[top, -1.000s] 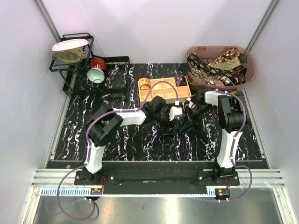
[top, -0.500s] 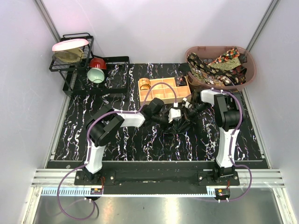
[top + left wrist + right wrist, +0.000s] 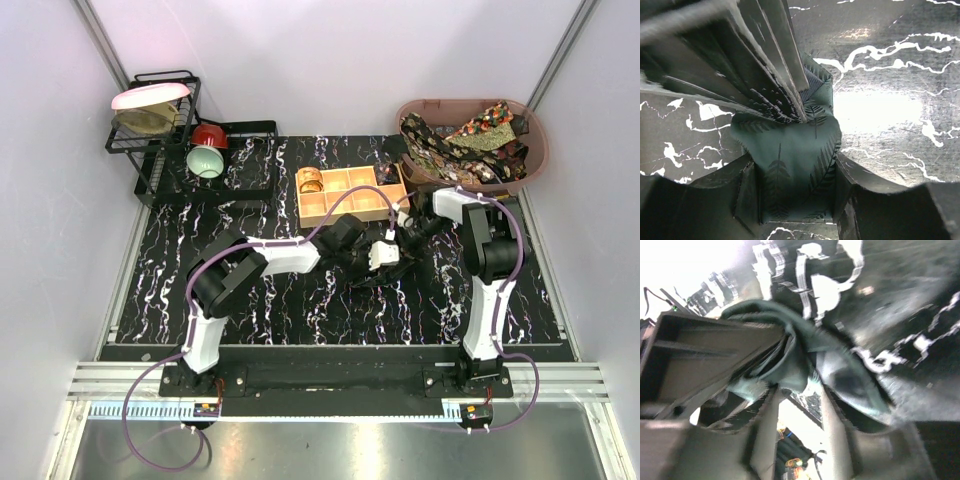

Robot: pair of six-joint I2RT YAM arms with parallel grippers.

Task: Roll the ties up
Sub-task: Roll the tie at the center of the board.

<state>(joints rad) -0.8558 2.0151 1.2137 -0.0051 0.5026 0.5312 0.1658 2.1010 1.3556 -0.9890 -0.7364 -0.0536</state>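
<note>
A dark green tie point(image 3: 790, 150) with a faint fern print lies bunched in a loose roll on the marble mat point(image 3: 385, 272). My left gripper point(image 3: 795, 167) is shut on it, and the fabric fills the space between both fingers. My right gripper point(image 3: 800, 405) is open; its fingers stand apart with light showing between them, and the green tie point(image 3: 792, 365) hangs just past their tips. From above, the two grippers meet over the tie, left gripper point(image 3: 378, 258) and right gripper point(image 3: 405, 240). More patterned ties point(image 3: 465, 140) lie heaped in a basket.
A tan wooden box point(image 3: 345, 205) with square compartments stands just behind the grippers, with a gold roll point(image 3: 311, 180) in one cell. A brown oval basket point(image 3: 535, 150) sits at the back right. A black dish rack point(image 3: 160, 140) with bowls stands at the back left.
My left gripper has moved right and closed round the green tie. My right gripper's jaws have opened off the tie and shifted slightly toward the box.
</note>
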